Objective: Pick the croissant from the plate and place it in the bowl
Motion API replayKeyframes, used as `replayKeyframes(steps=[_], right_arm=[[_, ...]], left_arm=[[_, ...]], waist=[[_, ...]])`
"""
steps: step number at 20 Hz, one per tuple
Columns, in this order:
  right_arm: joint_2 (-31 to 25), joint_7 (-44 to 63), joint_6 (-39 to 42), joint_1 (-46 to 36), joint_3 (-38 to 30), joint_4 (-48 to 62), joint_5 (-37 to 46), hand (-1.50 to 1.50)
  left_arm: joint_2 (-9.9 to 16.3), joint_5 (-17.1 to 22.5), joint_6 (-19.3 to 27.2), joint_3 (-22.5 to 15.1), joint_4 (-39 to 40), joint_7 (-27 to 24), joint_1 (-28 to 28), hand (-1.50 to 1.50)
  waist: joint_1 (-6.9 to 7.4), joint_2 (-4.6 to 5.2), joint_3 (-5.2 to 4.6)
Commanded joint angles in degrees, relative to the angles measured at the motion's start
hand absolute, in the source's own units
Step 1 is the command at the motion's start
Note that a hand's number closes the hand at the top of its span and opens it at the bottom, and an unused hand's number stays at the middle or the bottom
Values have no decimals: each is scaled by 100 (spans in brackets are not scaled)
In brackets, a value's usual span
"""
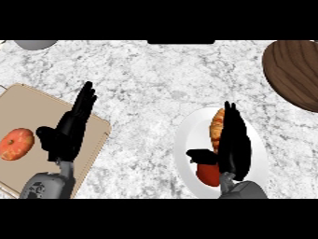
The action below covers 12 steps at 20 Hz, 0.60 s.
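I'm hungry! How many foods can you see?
3. A croissant and a red food lie on the white plate, partly hidden by the right hand. An orange-red fruit sits on the cutting board.

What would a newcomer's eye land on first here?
Probably the right robot hand, fingers straight, over the white plate at lower right, partly hiding the croissant and a red item. Next, the dark wooden bowl at upper right. At left, the left robot hand rests open by a tan board bearing an orange fruit.
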Motion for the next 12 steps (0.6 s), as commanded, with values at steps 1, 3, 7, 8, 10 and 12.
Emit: replayKeyframes(steps=[1,3,7,8,10,12], right_arm=[[-3,453,303,-8,-17,48,533,-150],[-227,140,447,-44,-301,145,248,-150],[35,15,372,-179,-407,642,254,-150],[57,-262,222,-156,-453,672,130,-150],[62,-459,186,-385,-625,1059,-130,-150],[-221,-737,770,-298,-294,988,-156,150]], left_arm=[[45,107,-233,155,210,-318,101,0],[32,-17,-99,195,50,-71,4,0],[1,-4,-198,209,-268,348,-6,0],[0,65,-374,429,443,-276,-154,0],[-178,-237,-159,93,113,-161,117,0],[-12,40,-350,319,225,-206,32,0]], waist=[[-11,4,-1],[-5,4,1],[6,4,2],[-7,8,1],[8,8,2],[20,14,2]])
